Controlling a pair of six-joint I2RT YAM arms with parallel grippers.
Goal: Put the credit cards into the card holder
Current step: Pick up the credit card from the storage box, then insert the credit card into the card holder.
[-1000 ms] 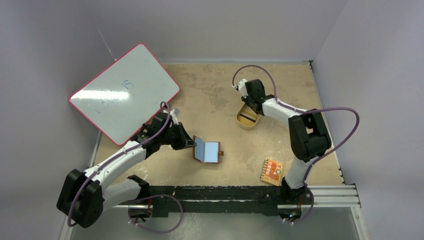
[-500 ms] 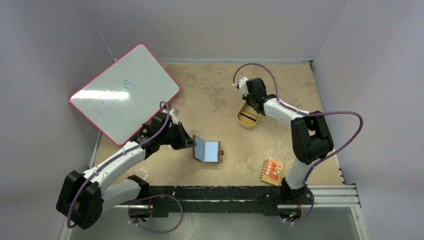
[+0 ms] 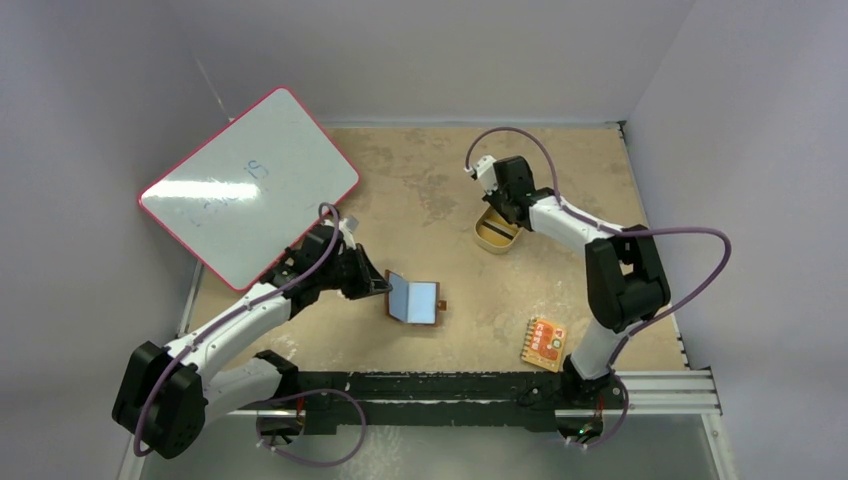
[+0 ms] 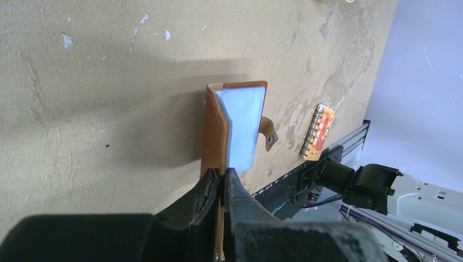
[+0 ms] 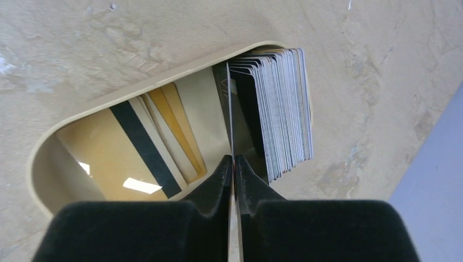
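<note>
Credit cards [image 5: 278, 109] stand on edge, packed in a stack at one end of the tan oval dish [image 5: 136, 90]; a few more lie flat on its floor. Right claw [image 5: 233, 162] clenched on a single card [image 5: 229, 109] beside the stack, seen edge-on. Card holder [image 3: 415, 300] sits open mid-tabletop [image 3: 420, 180], well apart from the dish, one flap upright. Left claw [image 4: 223, 177] pinches that flap's edge. Orange-red spiral notebook lies near the right arm's base; whiteboard [image 3: 250, 185] far left.
</note>
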